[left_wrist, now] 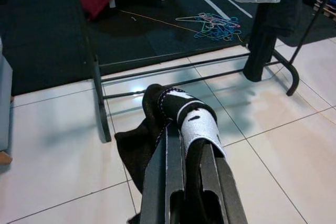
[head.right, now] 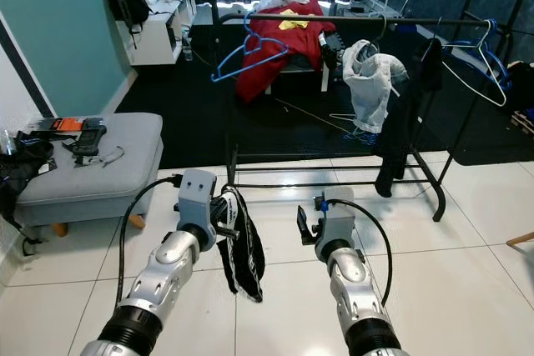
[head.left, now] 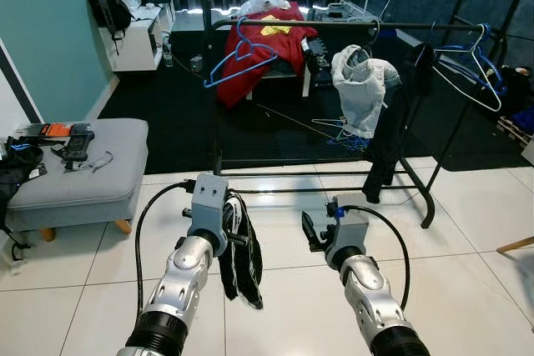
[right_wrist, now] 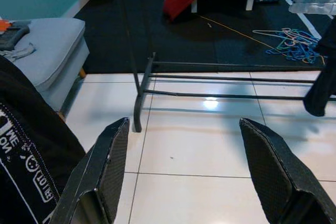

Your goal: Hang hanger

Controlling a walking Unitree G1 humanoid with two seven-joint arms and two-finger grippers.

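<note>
Head views: left gripper (head.left: 234,227) clamped on black garment (head.left: 242,264), drooping over tiled floor (head.left: 467,231); right gripper (head.left: 315,231) beside it, nearer clothes rack (head.left: 334,26) ahead. Blue hanger (head.left: 238,52) hooked at rail's left end.

Left wrist: fingers (left_wrist: 178,177) pinching cloth, rack base beyond.

Right wrist: fingers (right_wrist: 113,166) spread wide, empty.

Left pincer (left_wrist: 191,145) clamps black garment (left_wrist: 152,129) before clothes rack (left_wrist: 100,93)

one rack (head.left: 334,26), several hanging hangers (head.left: 238,56)
</note>
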